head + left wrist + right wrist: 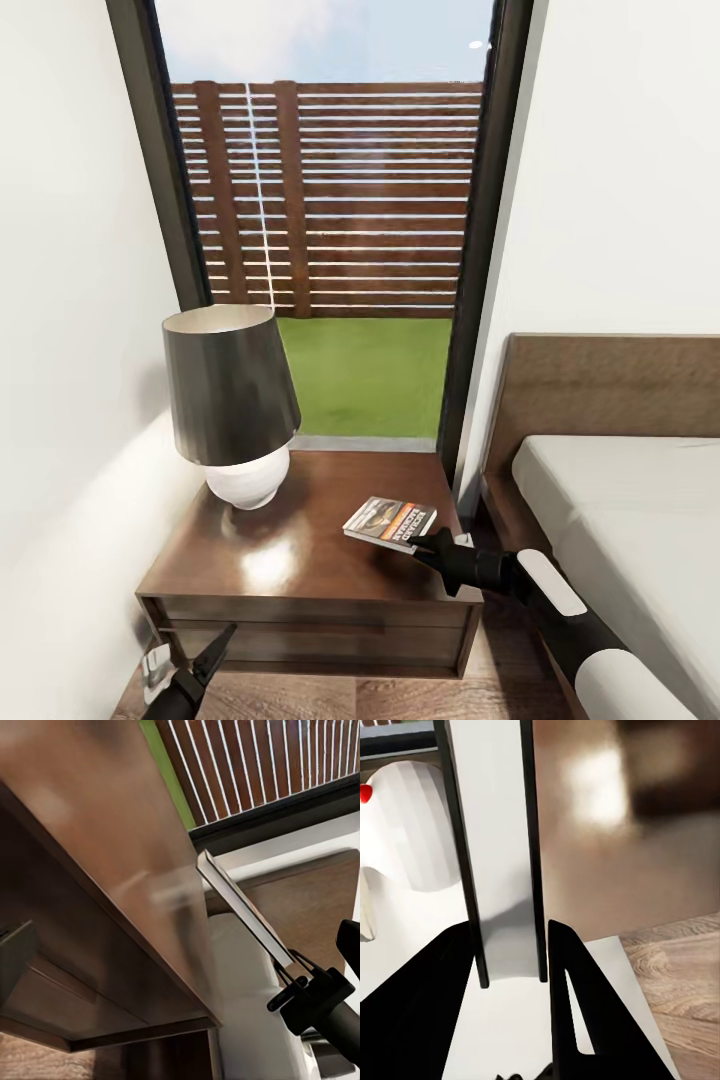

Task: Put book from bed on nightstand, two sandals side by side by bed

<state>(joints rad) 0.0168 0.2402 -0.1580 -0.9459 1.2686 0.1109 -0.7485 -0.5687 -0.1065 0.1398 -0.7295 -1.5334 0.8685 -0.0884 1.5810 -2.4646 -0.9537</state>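
A: Right, where's the small thin paperback book with the pale grey cover and orange band (pixel 390 523)?
B: Over the right front part of the glossy dark reddish-brown wooden nightstand (pixel 300 560). Cover up, roughly level, long axis running left-right across the top, slightly skewed. One short end points at the bed. Can't tell if it's resting on the wood or just above it.
A: Surroundings?
B: Grey-shaded table lamp with a white ribbed base (pixel 232 410) on the nightstand's back left. Tall dark-framed window (pixel 340 230) behind, slatted brown fence and lawn outside. White walls, wood-plank floor (pixel 682 975). Low bed with dark brown frame and light grey-beige mattress (pixel 620 500) just right of the nightstand.
A: Right gripper (pixel 432 545)?
B: Black fingers (pixel 566 975) pinching the book's near right edge, one each side of it. The left wrist view shows the same clamp edge-on.
A: Left gripper (pixel 203 655)?
B: Low, in front of the nightstand's drawer front, touching nothing. Fingers are wide open.
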